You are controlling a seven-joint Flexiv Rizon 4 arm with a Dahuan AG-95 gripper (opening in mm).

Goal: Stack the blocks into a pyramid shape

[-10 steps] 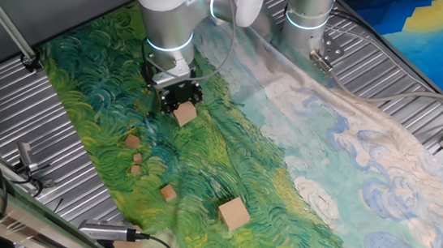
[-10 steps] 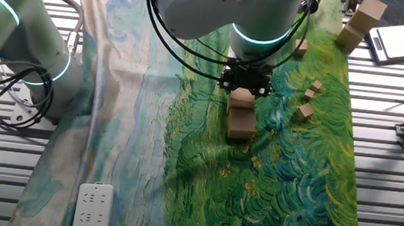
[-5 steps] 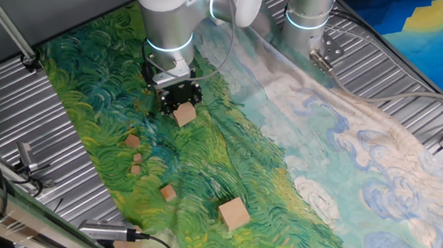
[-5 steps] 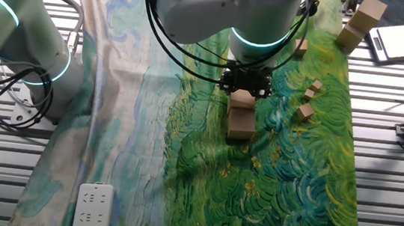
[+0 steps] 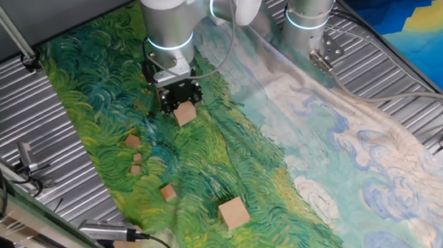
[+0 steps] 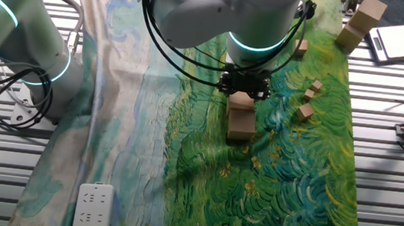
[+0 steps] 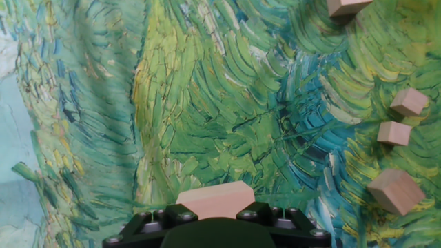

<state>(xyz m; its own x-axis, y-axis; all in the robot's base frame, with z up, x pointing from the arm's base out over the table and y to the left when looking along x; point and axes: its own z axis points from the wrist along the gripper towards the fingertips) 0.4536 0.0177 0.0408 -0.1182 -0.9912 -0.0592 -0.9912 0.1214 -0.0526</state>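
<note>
Gripper (image 6: 242, 92): clamped on block (image 6: 242, 100), beside larger block (image 6: 241, 122); unchanged across the last second. Placement apparently done, release pending.

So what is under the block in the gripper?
In the other fixed view, the held block sits above the cloth, beside a larger block. Whether it touches the cloth cannot be told.
</note>
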